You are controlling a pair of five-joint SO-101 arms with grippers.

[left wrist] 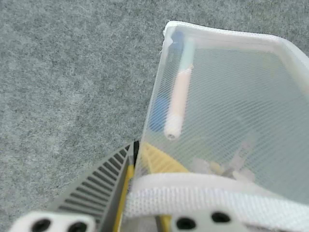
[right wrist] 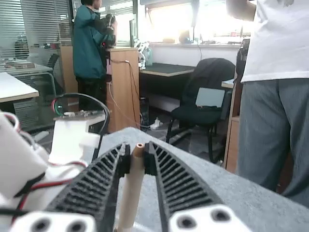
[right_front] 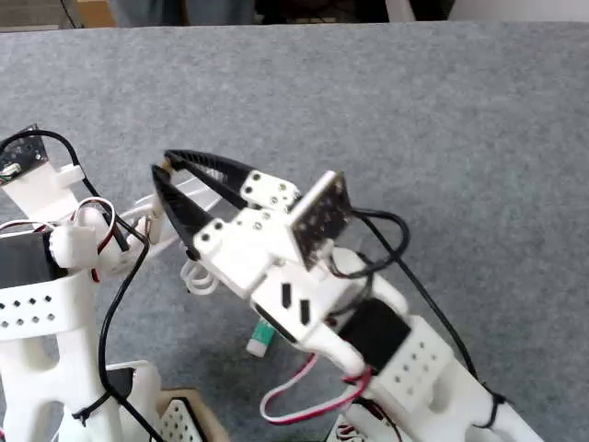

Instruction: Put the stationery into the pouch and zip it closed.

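Observation:
The translucent mesh pouch (left wrist: 227, 106) lies on the grey mat with its white zipper edge (left wrist: 217, 34) at the far side. Inside it I see a peach-and-white pen (left wrist: 177, 101), a blue item (left wrist: 158, 113) and several small pieces. My left gripper (left wrist: 136, 145) is shut on the pouch's near corner, by the white band. My right gripper (right_front: 167, 177) is tilted upward and shut on a tan pencil (right wrist: 133, 183), whose tip pokes out between the black fingers (right wrist: 166, 174). In the high view this arm covers most of the pouch; a green-and-white pen end (right_front: 260, 338) shows beneath it.
Grey felt (right_front: 442, 120) covers the whole table, with free room at the far side and to the right. The left arm's white body (right_front: 55, 285) stands at the near left. A cardboard piece (right_front: 189, 414) sits at the near edge.

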